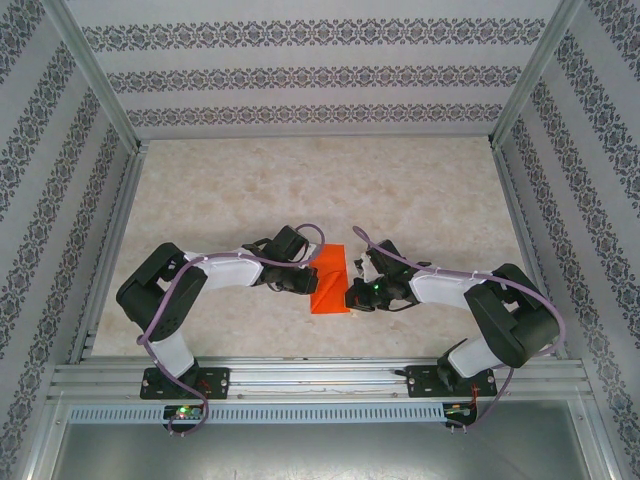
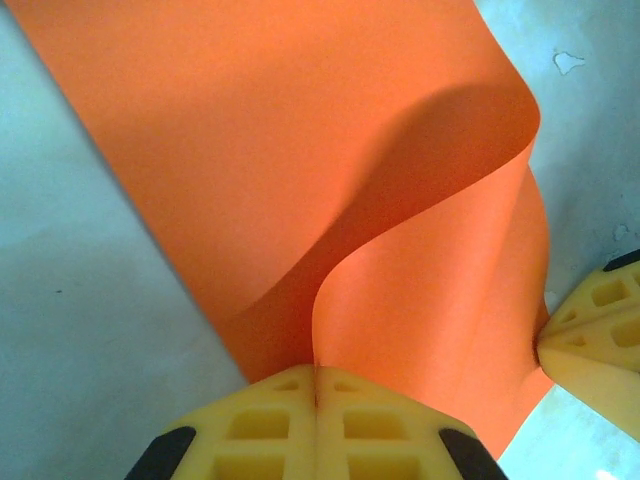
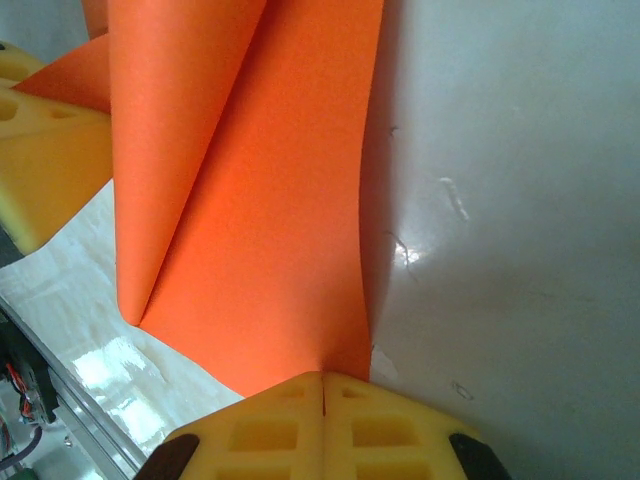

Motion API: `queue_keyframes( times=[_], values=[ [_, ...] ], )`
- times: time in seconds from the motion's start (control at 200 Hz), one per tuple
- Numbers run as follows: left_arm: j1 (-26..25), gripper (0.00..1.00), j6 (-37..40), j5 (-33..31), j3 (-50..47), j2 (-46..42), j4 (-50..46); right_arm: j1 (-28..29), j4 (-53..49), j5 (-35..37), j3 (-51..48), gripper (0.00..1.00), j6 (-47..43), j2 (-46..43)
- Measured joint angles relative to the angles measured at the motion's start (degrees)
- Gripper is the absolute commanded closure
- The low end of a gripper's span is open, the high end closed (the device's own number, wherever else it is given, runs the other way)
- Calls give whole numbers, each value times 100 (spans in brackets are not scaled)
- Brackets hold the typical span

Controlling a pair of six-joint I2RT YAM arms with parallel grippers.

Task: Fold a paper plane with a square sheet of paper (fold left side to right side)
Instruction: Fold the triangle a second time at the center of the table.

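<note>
Pinching one edge of the orange paper (image 2: 300,150) in the left gripper (image 2: 316,378), yellow pads (image 2: 270,430) pressed together; pinching the opposite edge likewise in the right gripper (image 3: 322,382). Lying curled over itself between them on a pale marbled table (image 1: 300,190). Enclosed by patterned wallpaper walls (image 1: 300,75) and aluminium rails (image 1: 320,375).

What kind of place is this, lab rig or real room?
Probably a lab robot cell: aluminium frame around a marble-look table, patterned wall panels, left arm and right arm bolted to the near rail.
</note>
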Motion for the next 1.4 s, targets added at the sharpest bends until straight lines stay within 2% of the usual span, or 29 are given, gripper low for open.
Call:
queue_keyframes(
  times=[0.525,1.079,1.114,1.239,1.399],
  values=[
    [0,100,85,59,0,-146,-2,0,-87,-24,83,100,-17,66],
    [0,100,131,83,76,111,2,0,-94,-42,87,100,-17,59],
    [0,100,138,85,92,122,2,0,-96,-39,87,98,-15,46],
    [0,100,146,98,107,140,2,-42,-190,-31,87,95,13,-151],
    [0,100,146,101,109,140,0,-151,-52,-70,87,100,188,-651]
  ],
)
